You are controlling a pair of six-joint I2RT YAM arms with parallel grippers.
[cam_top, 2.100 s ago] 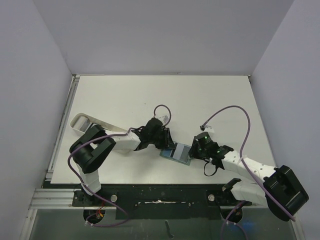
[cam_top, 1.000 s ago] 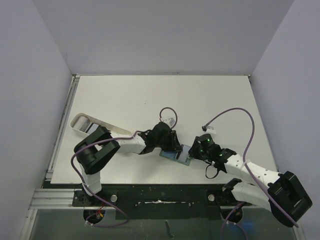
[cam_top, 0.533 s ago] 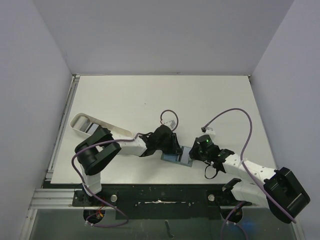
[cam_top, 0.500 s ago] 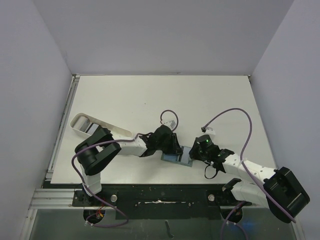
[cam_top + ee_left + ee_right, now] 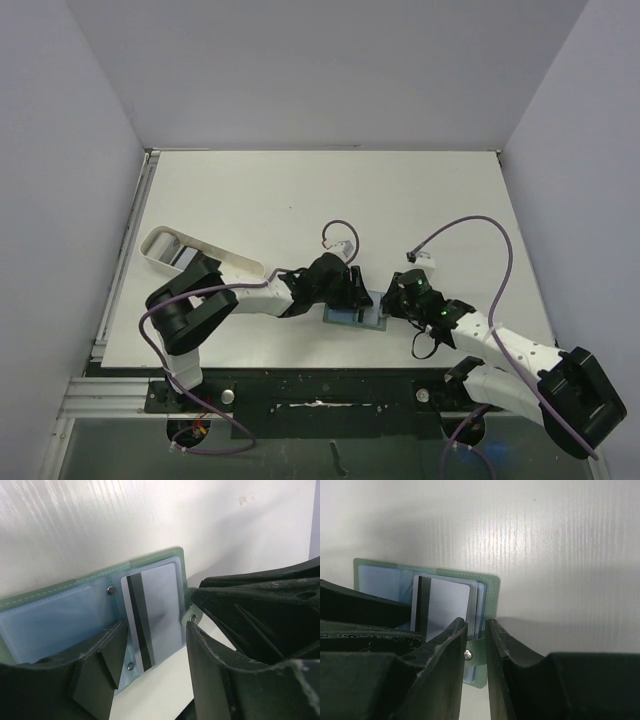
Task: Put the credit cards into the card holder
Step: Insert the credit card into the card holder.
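- The credit card (image 5: 152, 615), stripe up, lies on the inner leaf of the card holder (image 5: 60, 615) nearest the right arm. The holder lies open on the table (image 5: 300, 200), between both arms. You cannot tell whether the card is seated in a slot.
- Left gripper (image 5: 155, 640): jaws spread, straddling the card w/o clamping it. Probable reason: positioned to nudge the card further in.
- Right gripper (image 5: 476, 630): jaws nearly together, pinching the holder's snap-tab edge. Probable reason: keeps the holder flat & fixed vs. push force.
- Verify seating before you withdraw either arm.
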